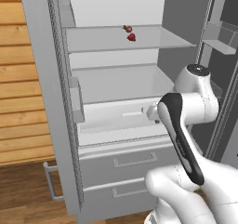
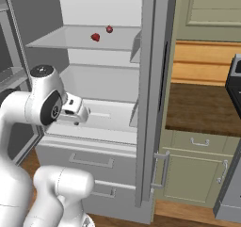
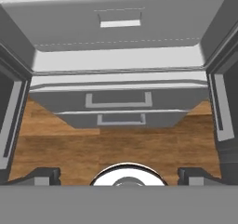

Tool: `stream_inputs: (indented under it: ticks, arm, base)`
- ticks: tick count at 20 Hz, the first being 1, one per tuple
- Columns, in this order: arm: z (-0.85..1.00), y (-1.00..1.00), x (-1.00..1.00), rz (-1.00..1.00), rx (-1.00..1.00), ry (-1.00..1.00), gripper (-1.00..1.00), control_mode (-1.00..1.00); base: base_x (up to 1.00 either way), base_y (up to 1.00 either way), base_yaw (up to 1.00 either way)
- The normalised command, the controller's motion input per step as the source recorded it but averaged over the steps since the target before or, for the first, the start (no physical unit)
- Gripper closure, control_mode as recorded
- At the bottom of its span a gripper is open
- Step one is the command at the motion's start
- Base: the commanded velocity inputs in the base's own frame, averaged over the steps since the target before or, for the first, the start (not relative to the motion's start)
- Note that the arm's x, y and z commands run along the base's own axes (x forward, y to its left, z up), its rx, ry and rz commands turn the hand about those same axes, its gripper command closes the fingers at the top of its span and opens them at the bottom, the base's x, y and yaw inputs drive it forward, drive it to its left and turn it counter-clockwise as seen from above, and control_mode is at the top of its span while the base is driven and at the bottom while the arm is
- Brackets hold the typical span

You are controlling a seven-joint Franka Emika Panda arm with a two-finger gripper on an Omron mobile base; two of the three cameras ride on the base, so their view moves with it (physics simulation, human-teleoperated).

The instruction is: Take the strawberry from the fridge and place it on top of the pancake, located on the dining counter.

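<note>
Strawberry (image 1: pixel 131 37) lies on the upper shelf (image 1: pixel 153 41) of the open fridge (image 1: pixel 56 102), above and beyond the gripper (image 3: pixel 119 174), which points downward with jaws wide and empty, needing to rise and reach in.

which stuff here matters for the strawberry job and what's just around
Belongs to the job:
- fridge, both doors open
- two small red fruits on the upper shelf; which one is the strawberry is too small to tell
- gripper, open, holding nothing

Just around:
- stove
- green base cabinet under a brown countertop
- wooden floor
</note>
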Motion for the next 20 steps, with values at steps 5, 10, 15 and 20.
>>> stream_inputs:
  ticks: [5,10,15,20]
  arm:
    - [-0.12,-0.13,-0.24,0.04,0.0,-0.01,-1.0,-1.0]
    - [-0.13,0.01,-0.07,0.01,0.0,0.0,-1.0,-1.0]
    - [-0.01,0.04,0.0,0.0,0.0,0.0,-1.0,-1.0]
    - [0.0,0.04,0.0,0.0,0.0,0.0,-1.0,-1.0]
  base:
    - [0.0,0.0,0.0]
    - [0.0,0.0,0.0]
    - [0.0,0.0,0.0]
    - [0.0,0.0,0.0]
